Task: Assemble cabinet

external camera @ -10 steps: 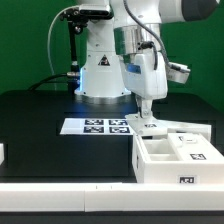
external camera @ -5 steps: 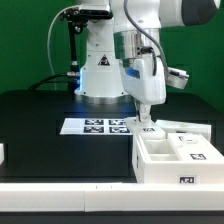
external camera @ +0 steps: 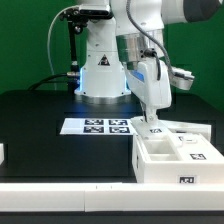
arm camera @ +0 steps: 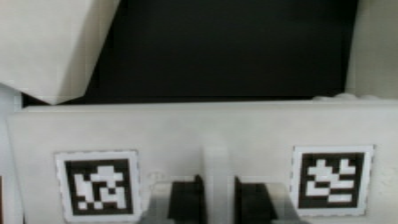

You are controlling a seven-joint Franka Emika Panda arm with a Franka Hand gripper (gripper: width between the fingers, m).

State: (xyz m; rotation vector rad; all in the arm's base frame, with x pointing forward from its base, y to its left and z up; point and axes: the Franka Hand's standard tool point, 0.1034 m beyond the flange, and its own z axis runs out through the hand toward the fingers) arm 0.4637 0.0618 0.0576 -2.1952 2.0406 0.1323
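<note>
One white robot arm (external camera: 140,35) reaches down over a black table (external camera: 40,110). Its claw (external camera: 151,118) is set on a small white plastic panel (external camera: 151,128) marked with square black-and-white tags.

The claw's two dark fingers (arm camera: 187,197) are pressed close together at the panel's middle. The wrist view shows one tag (arm camera: 98,185) to either side of them, and whether they pinch a thin rib of the panel cannot be told.

The panel stands just beside the far corner of the cabinet's white plastic open box (external camera: 150,165), on the side toward the exterior view's left. The box sits at the near side of the table toward the exterior view's right. It is divided into compartments and carries a small tag (external camera: 186,180) on its near face.

A thin flat white marker board (external camera: 72,126) printed with several tags lies on the table just to the exterior view's left of the panel, in front of the arm's white base (external camera: 100,75).

Another white piece (external camera: 2,152) shows at the exterior view's left edge, well apart from the box. A green backdrop (external camera: 25,40) closes the far side.
</note>
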